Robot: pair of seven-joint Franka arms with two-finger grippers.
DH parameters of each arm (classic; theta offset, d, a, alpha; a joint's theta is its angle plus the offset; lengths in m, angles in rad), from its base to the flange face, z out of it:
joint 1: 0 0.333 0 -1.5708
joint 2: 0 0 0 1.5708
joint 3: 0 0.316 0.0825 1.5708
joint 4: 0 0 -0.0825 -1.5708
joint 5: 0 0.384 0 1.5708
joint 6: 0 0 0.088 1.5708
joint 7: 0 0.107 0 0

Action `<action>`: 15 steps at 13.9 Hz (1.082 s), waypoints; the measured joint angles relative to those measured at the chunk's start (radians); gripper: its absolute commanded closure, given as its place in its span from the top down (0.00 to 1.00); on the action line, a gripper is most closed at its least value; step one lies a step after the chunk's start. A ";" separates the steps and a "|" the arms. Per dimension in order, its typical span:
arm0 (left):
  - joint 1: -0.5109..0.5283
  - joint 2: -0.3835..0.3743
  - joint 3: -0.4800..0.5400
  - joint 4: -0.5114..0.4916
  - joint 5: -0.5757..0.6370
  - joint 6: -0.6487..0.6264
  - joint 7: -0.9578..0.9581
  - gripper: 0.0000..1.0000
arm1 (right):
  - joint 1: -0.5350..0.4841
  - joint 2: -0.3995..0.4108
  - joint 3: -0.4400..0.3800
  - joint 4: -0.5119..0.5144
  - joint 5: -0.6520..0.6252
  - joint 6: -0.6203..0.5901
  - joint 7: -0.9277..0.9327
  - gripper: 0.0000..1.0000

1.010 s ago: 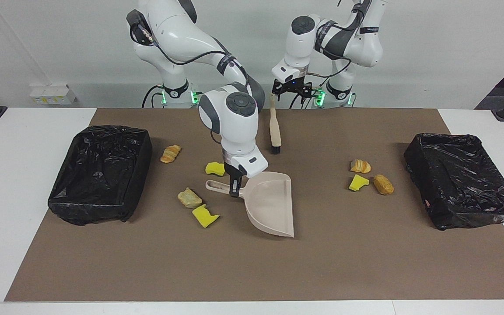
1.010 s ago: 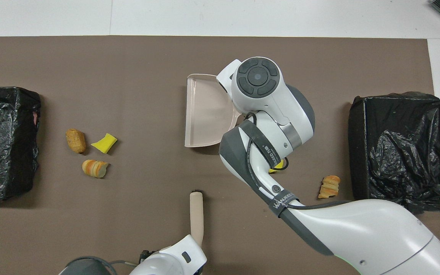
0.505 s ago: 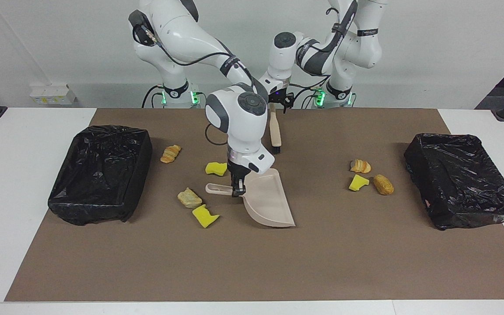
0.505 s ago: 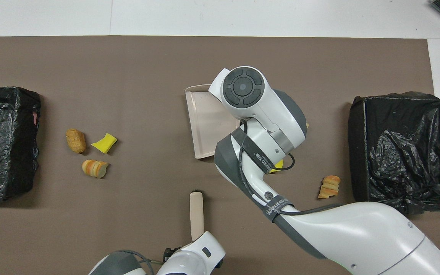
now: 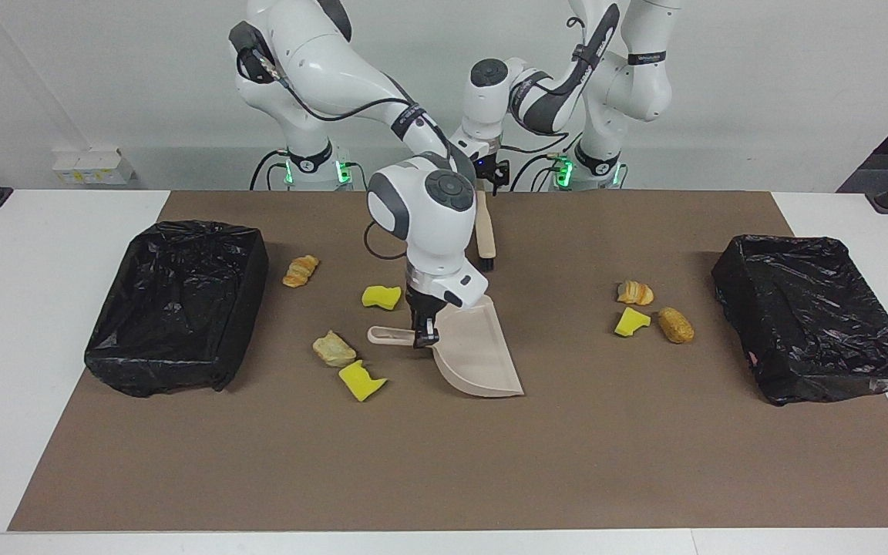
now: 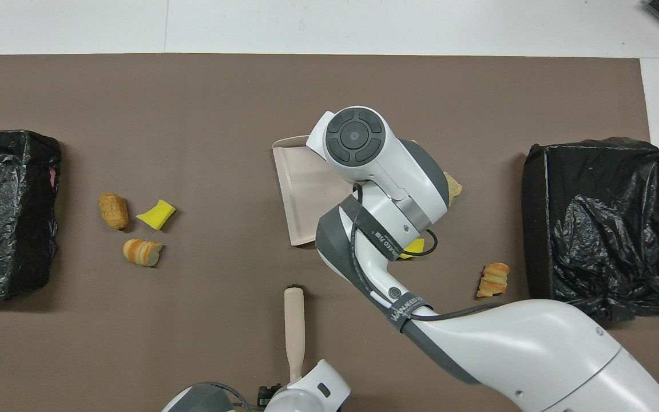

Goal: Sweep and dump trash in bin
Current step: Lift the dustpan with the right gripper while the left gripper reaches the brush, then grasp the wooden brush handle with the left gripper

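My right gripper (image 5: 422, 333) is shut on the handle of the beige dustpan (image 5: 479, 356), which is tilted over the middle of the mat; it also shows in the overhead view (image 6: 301, 194). A wooden brush (image 5: 484, 231) lies on the mat nearer to the robots. My left gripper (image 5: 489, 174) is at its handle end, also in the overhead view (image 6: 301, 395). Trash lies around: a pastry (image 5: 301, 270), yellow chunks (image 5: 381, 297) (image 5: 361, 380) and a tan piece (image 5: 334, 348) toward the right arm's end. A pastry (image 5: 634, 293), a yellow chunk (image 5: 631, 321) and a tan piece (image 5: 675, 324) lie toward the left arm's end.
Two bins lined with black bags stand on the brown mat, one at the right arm's end (image 5: 151, 370) and one at the left arm's end (image 5: 837, 378). My right arm hides part of the trash near the dustpan in the overhead view.
My right gripper has shifted the dustpan slightly and tilted it more steeply. My left arm has swung lower over the brush's handle end. The trash has not moved.
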 measured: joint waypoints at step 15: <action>0.155 -0.056 0.031 0.066 -0.001 -0.305 0.193 0.00 | 0.037 0.003 0.001 -0.027 0.078 -0.004 0.116 0.00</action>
